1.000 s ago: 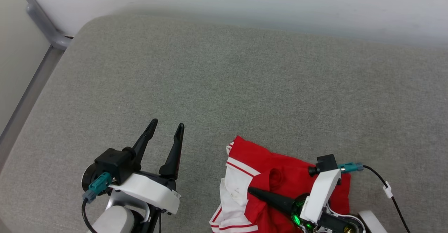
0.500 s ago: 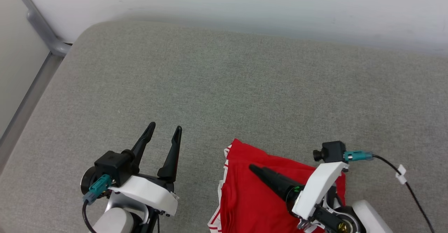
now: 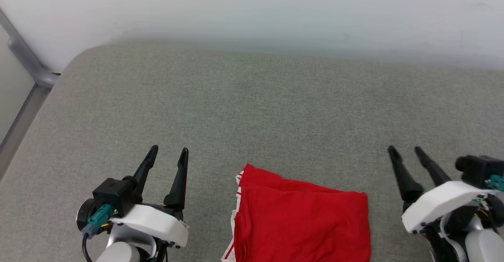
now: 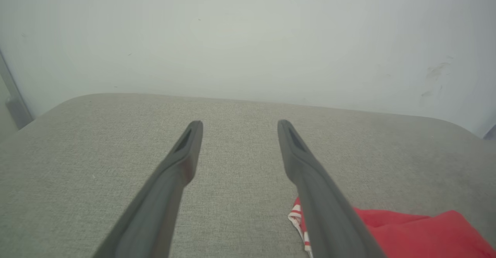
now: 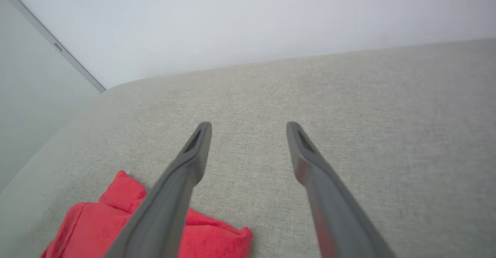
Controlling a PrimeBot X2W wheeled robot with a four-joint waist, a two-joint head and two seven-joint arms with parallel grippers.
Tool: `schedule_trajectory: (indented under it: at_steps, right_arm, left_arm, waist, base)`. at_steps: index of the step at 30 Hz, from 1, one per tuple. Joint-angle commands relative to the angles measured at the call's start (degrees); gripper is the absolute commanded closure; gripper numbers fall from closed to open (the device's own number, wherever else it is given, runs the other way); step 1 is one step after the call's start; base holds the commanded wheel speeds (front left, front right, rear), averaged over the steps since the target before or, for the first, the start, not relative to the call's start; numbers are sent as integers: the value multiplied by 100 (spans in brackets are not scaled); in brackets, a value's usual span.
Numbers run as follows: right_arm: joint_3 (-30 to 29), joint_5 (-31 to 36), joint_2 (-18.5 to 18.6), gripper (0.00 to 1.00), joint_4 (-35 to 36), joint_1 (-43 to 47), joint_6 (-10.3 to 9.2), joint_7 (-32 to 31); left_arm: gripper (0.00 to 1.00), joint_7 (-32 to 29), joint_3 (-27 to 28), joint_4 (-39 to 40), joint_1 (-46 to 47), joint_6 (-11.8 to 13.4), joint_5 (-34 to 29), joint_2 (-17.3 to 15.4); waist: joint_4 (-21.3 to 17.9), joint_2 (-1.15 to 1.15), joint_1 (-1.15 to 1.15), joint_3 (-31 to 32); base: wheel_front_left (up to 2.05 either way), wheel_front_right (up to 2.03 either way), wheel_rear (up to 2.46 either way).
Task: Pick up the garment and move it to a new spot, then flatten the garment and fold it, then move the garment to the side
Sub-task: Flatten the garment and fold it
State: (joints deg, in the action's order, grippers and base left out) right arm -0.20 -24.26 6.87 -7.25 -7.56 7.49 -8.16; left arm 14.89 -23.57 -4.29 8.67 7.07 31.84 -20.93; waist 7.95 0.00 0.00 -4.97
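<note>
1. Letting go now: the right gripper (image 3: pixel 404 149), which a second ago sat low over the jersey with its fingers together, has pulled clear to the right, fingers spread and empty.
2. The red jersey (image 3: pixel 301 222) lies folded into a tidy block on the grey cushion (image 3: pixel 252 108), between the two grippers. Striped trim peeks out along its left edge, and the white sleeve panel that showed earlier is tucked away.
3. That reads as folding finished; I'd say only the shift to the side is left.
4. The left gripper (image 3: pixel 169 149) hovers left of the jersey and apart from it, fingers spread, pointing toward the wall (image 3: pixel 252 10), holding nothing.
</note>
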Motion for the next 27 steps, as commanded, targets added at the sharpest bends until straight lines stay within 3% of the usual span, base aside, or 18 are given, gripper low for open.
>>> schedule_trajectory:
  at_steps: [1, 7, 12, 27]
  right_arm:
    - [-212, 247, -96, 0, 174, 168, -1, 71]
    - [-809, 1242, -297, 0, 1066, 679, -1, 566]
    - [-704, 1529, -332, 0, 1395, 973, -1, 810]
    - [-661, 1510, -404, 0, 1981, 1616, -1, 630]
  left_arm:
    - [0, 36, 44, 10, -63, 34, -3, -16]
    - [0, 38, 153, 19, -172, 102, -23, -42]
    - [0, 38, 272, 36, -338, 153, -81, -50]
    - [0, 35, 359, -27, -661, 107, -245, -48]
  waist:
    - [-67, 0, 0, 41]
    - [-238, 0, 0, 148]
    - [-365, 0, 0, 258]
    - [-466, 0, 0, 544]
  base:
    - [0, 0, 0]
    - [0, 0, 0]
    - [0, 0, 0]
    - [0, 0, 0]
